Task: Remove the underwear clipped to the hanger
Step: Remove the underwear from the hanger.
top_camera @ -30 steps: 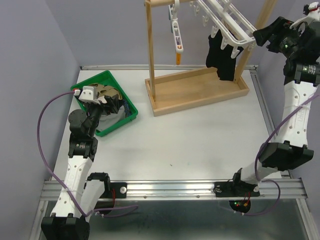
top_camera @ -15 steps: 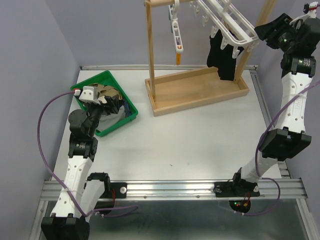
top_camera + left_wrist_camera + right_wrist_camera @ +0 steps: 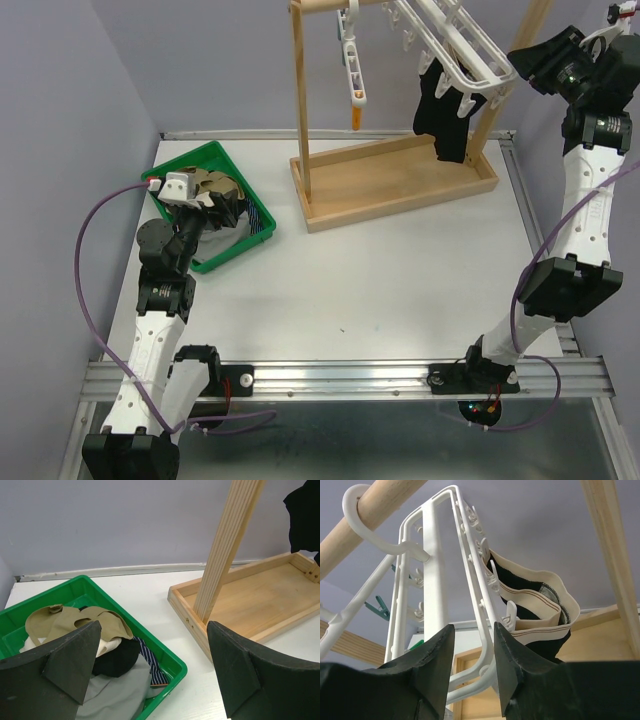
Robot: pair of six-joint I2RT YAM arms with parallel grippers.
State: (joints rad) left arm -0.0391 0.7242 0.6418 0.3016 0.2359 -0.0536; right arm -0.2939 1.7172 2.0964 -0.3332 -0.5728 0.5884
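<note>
- One black underwear (image 3: 445, 110) hangs clipped to the white hanger (image 3: 462, 52).
- Right wrist alone shows its tan waistband; right hand (image 3: 474, 630) narrow astride the hanger, grip unclear.
- Left hand (image 3: 152, 645) wide above the green tray (image 3: 145, 630).

Top: high overhead, downward. Left wrist: near bin (image 3: 175, 667) (top shares it). Right wrist: roughly level, near hanger (image 3: 434, 555).

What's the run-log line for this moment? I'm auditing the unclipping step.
left gripper: open above green bin | right gripper: jaws flanking white hanger frame, grip unclear | black underwear: clipped to hanger
</note>
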